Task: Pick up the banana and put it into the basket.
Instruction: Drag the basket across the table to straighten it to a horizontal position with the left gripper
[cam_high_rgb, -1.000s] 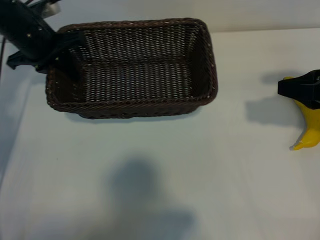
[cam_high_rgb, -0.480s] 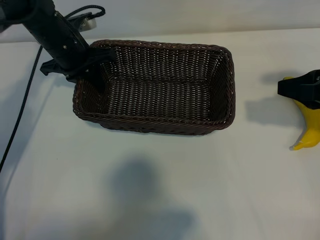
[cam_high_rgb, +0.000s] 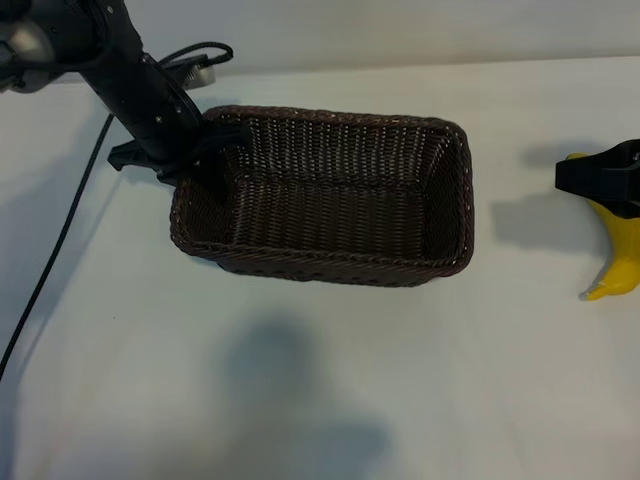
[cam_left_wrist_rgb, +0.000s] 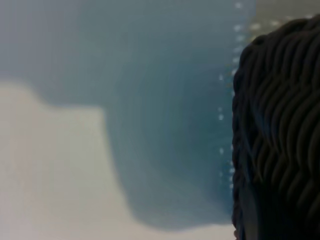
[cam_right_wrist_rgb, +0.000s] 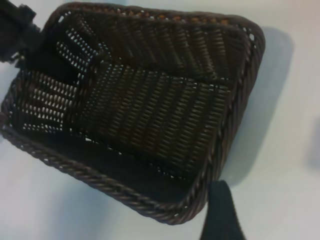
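Note:
The dark-brown woven basket (cam_high_rgb: 330, 200) stands on the white table, left of centre in the exterior view. My left gripper (cam_high_rgb: 203, 155) is shut on its left end wall, one finger inside and one outside. The left wrist view shows only the basket's weave (cam_left_wrist_rgb: 280, 125) close up beside the table. The yellow banana (cam_high_rgb: 618, 255) is at the far right edge, its upper end under my right gripper (cam_high_rgb: 603, 180), which is part open above it, and its tapered tip points down. The right wrist view looks across into the empty basket (cam_right_wrist_rgb: 150, 110), past one black finger (cam_right_wrist_rgb: 221, 212); the banana is hidden there.
A black cable (cam_high_rgb: 55, 250) trails down the table's left side from the left arm. White table (cam_high_rgb: 300, 400) stretches in front of the basket and between the basket and the banana. A wall runs along the back.
My left gripper has dragged the basket to the right and a little forward, closer to the banana. The right gripper and the banana have not moved.

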